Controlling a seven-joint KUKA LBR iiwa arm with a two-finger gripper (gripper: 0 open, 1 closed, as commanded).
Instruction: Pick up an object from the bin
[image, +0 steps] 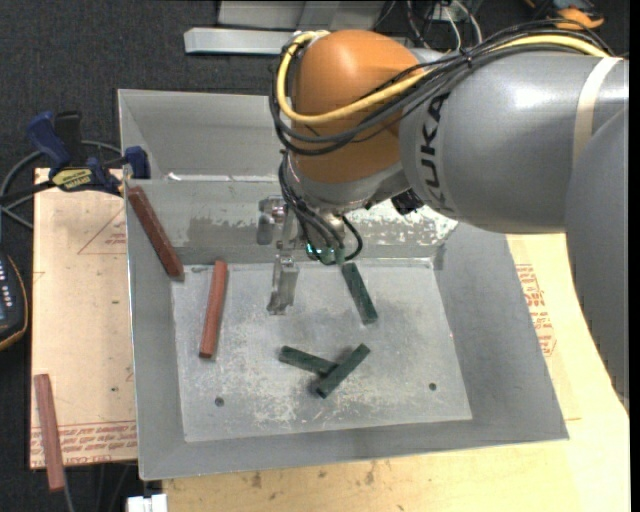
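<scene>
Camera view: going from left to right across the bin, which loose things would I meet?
A leaning reddish-brown rectangular stick → a flat-lying reddish-brown stick → two crossed dark green sticks → a separate dark green stick.

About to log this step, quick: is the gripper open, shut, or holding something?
Gripper: cannot be told whether open or shut; it hangs over the middle of the bin.

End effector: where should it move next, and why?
Probably a small shift toward the view's bottom, over the two crossed dark green flat sticks. The end effector hangs above bare grey metal bin floor, and those sticks lie just beyond it.
</scene>
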